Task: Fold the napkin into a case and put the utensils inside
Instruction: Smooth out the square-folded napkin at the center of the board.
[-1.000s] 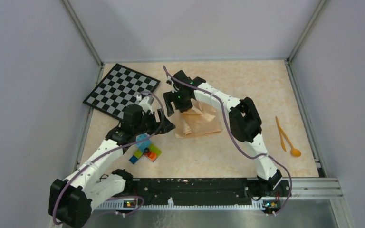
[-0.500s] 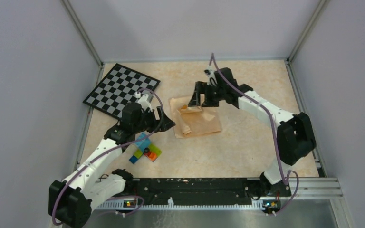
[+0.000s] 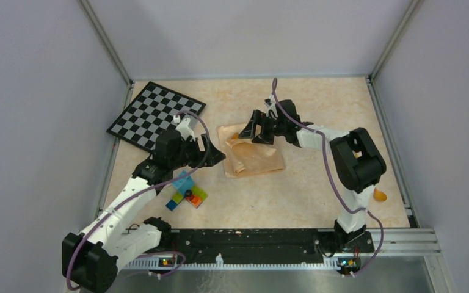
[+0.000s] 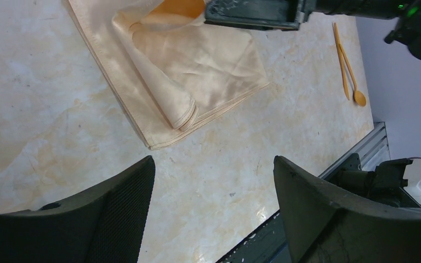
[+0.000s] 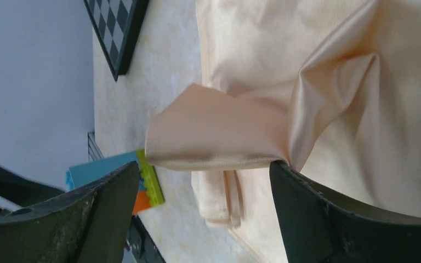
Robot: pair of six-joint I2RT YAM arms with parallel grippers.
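Observation:
The peach-orange napkin [image 3: 253,159] lies folded in layers mid-table, a rolled edge along its left side. At its back edge a loose flap [image 5: 219,137] stands up in a hump. My right gripper [image 3: 255,130] hangs low over that edge, open, and the flap rests against one finger [image 5: 307,197] without being pinched. My left gripper [image 3: 215,156] is open and holds nothing, just left of the napkin over bare table [image 4: 214,181]. The utensils [image 4: 346,66] lie side by side far right. In the top view only the spoon bowl [image 3: 378,195] shows past the right arm.
A black-and-white checkerboard [image 3: 156,115] lies at the back left. A cluster of coloured toy bricks [image 3: 186,192] sits under the left forearm, near the front. Metal rails and walls bound the table, with the black base rail [image 3: 250,241] along the near edge.
My right gripper moved from the napkin's back-left corner to the right along the back edge and opened wider, and its elbow swung out to the right. The flap now stands loose. The left arm barely moved.

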